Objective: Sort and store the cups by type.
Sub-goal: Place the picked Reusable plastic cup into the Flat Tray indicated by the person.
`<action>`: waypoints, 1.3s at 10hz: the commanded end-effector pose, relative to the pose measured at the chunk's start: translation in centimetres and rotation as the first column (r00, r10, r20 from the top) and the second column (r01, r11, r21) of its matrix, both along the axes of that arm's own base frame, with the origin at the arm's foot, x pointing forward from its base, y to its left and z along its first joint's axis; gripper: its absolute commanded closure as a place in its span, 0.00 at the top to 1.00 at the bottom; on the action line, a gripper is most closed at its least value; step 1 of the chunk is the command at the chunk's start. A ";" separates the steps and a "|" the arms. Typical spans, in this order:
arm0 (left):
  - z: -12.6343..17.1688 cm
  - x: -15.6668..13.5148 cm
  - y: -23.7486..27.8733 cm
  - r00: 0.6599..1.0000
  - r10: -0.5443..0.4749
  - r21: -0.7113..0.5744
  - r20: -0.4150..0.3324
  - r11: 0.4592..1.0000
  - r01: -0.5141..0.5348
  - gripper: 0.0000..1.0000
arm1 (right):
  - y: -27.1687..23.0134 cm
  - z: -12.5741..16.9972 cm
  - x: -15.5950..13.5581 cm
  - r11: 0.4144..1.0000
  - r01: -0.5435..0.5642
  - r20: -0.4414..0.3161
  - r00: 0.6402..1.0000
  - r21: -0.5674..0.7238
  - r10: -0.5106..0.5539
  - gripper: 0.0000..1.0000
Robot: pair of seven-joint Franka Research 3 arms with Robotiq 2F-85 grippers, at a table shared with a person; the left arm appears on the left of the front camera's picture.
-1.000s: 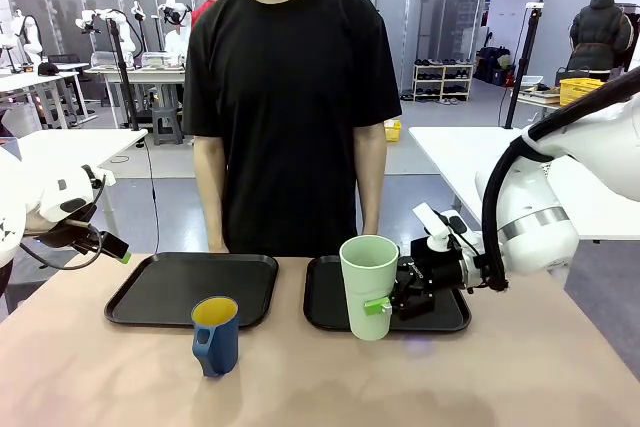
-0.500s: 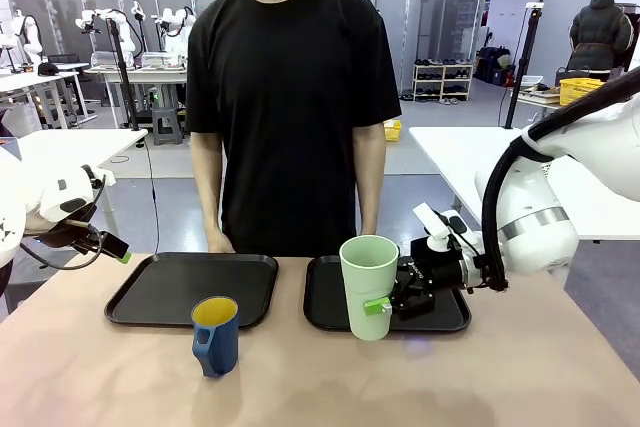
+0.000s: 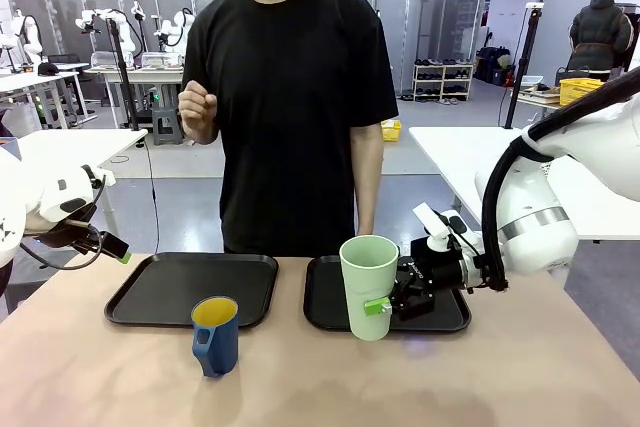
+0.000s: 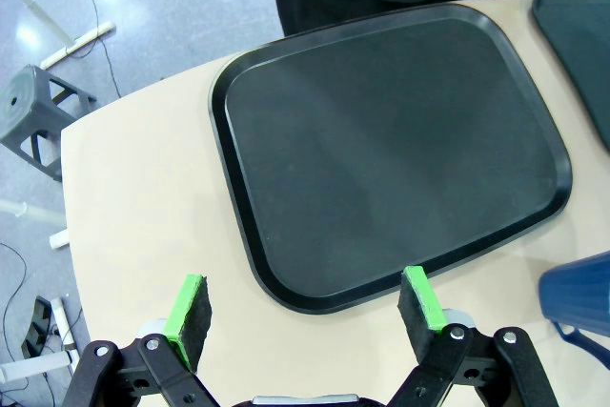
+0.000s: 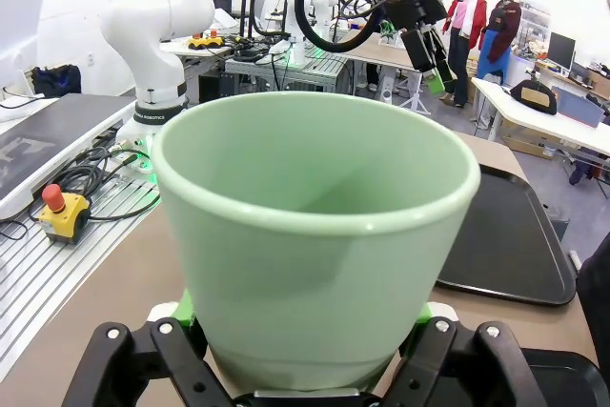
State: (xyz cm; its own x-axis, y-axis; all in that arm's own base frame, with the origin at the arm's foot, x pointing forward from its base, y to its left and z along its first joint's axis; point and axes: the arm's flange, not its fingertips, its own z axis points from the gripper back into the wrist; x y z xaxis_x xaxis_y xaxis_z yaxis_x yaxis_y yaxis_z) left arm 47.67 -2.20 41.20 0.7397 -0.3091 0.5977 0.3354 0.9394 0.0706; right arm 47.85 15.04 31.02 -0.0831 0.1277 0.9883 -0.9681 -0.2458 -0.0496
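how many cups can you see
2. The mint-green tumbler is at the right tray's near edge, gripped by the right gripper; the blue mug stands on the table in front of the left tray. None seems hidden.

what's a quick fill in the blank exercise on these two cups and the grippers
1. The blue mug is ____ inside.
2. The left gripper has its jaws ____.
3. The mint-green tumbler, clamped in the right gripper, is ____ than the mug.

Missing words: yellow; open; taller
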 end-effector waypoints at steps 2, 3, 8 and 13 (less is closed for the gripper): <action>0.2 -0.1 0.0 1.000 -0.001 -0.004 0.004 1.000 0.001 1.00 | 0.1 0.2 0.2 1.000 -0.006 0.002 1.000 0.008 0.006 0.45; 0.2 -0.1 0.0 1.000 -0.001 -0.004 0.004 1.000 0.001 1.00 | 0.1 0.2 0.2 1.000 -0.006 0.002 1.000 0.008 0.006 0.45; 0.2 -0.1 0.0 1.000 -0.001 -0.004 0.004 1.000 0.001 1.00 | 0.1 0.2 0.2 1.000 -0.006 0.002 1.000 0.008 0.006 0.45; 0.2 -0.1 0.0 1.000 -0.001 -0.004 0.004 1.000 0.001 1.00 | 0.7 0.0 0.3 1.000 0.017 0.019 1.000 0.009 -0.017 0.86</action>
